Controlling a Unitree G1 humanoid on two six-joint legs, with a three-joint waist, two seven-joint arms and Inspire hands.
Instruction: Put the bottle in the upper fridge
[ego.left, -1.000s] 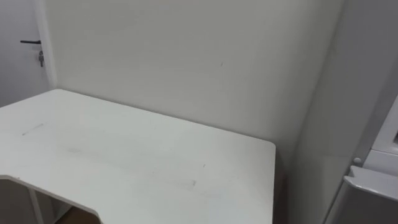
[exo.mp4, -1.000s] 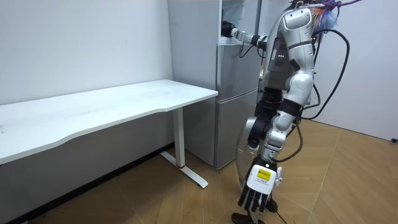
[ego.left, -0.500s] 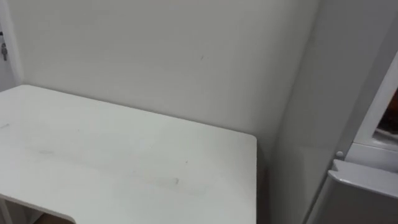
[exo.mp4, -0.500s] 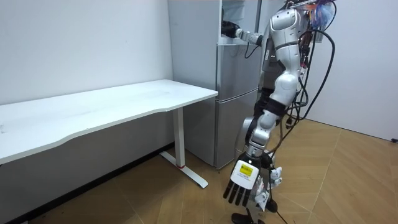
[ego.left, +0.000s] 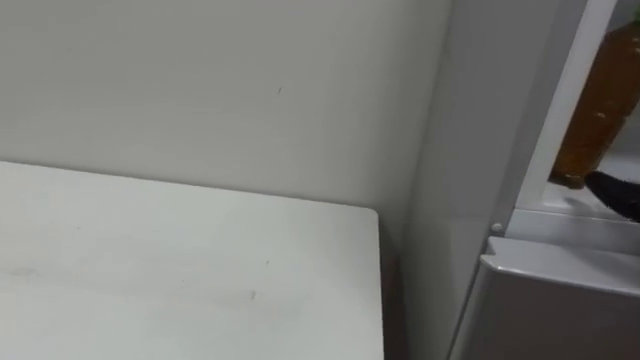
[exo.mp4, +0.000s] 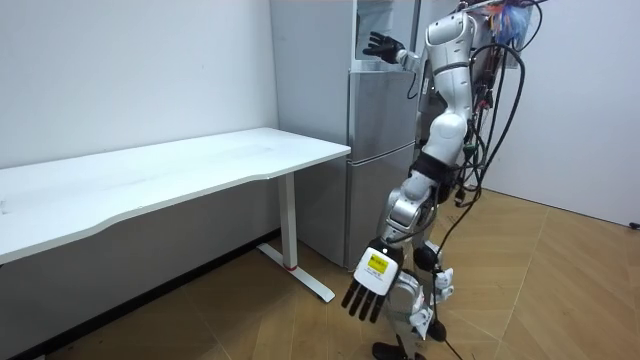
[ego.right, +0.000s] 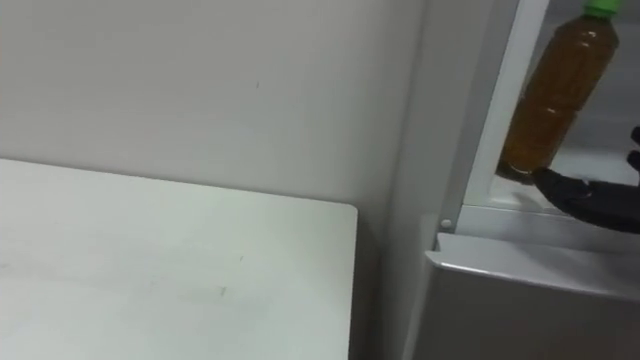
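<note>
Pale wall (ego.right: 200, 90) and a wooden floor (exo.mp4: 560, 290) surround the robot, which stands facing the fridge (exo.mp4: 380, 150). Its right hand (exo.mp4: 380, 45) is raised to the upper compartment (ego.right: 612, 130). That hand is released: in the room view its fingers are spread and hold nothing. In the eye views the dark fingers (ego.right: 588, 199) reach in from the right, low in the compartment. They lie just below and to the right of the foot of the bottle (ego.right: 555, 95). Whether a fingertip touches the foot cannot be told. The bottle is amber with a green cap. It stands upright inside the compartment, free of any grasp, close behind the white frame (ego.right: 495, 110) of the opening. Below the fingers lies the grey top edge of the lower door (ego.right: 520, 290), which is closed. The frame and the fridge's grey side stand between the camera and the bottle's left. Left of the fridge, just beside its side wall, stands the white table (ego.right: 150, 260), its corner near the fridge and its top bare. In the room view it runs along the wall to the view's left on a white leg. The left hand (exo.mp4: 368, 290) hangs low beside the robot's legs, well apart from the fridge, fingers straight and pointing at the floor, holding nothing.
</note>
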